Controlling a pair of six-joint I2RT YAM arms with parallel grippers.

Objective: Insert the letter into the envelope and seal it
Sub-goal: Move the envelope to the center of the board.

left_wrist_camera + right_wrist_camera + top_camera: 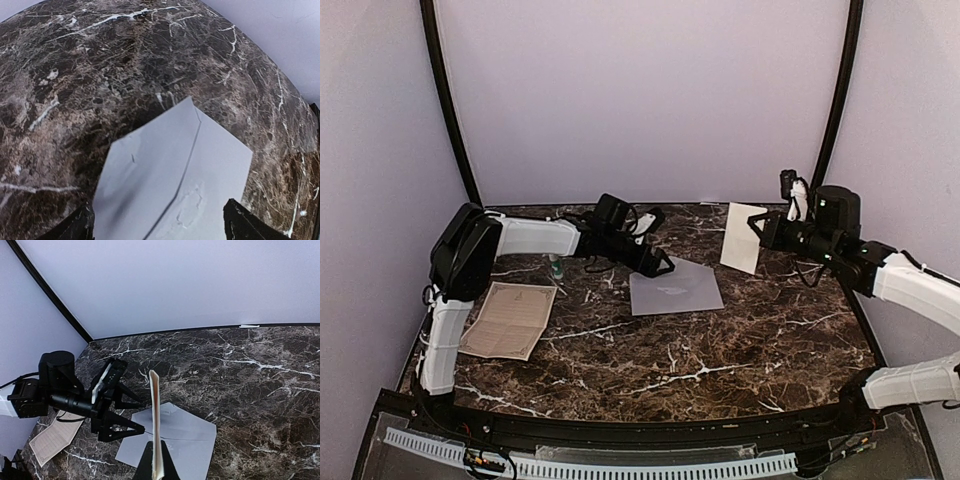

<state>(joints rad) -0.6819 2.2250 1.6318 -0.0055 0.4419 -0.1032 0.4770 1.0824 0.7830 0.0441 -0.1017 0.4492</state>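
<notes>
The envelope (676, 288) lies flat at the middle of the marble table, pale grey-lavender, its triangular flap (150, 160) folded open. My left gripper (662, 264) hovers over its far left corner, open, with nothing between the fingers (80, 227); the envelope (210, 175) fills the gap below them. The letter (742, 237), a white folded sheet, hangs upright at the back right, with my right gripper (758, 229) shut on its edge. In the right wrist view the letter (155, 410) shows edge-on above the envelope (187, 440), pinched by the right gripper (157, 467).
A tan ornate-bordered sheet (509, 320) lies near the table's left edge, also seen as the tan sheet (52, 440). A small bottle (556, 267) stands beside the left arm. Pale walls close in the back and sides.
</notes>
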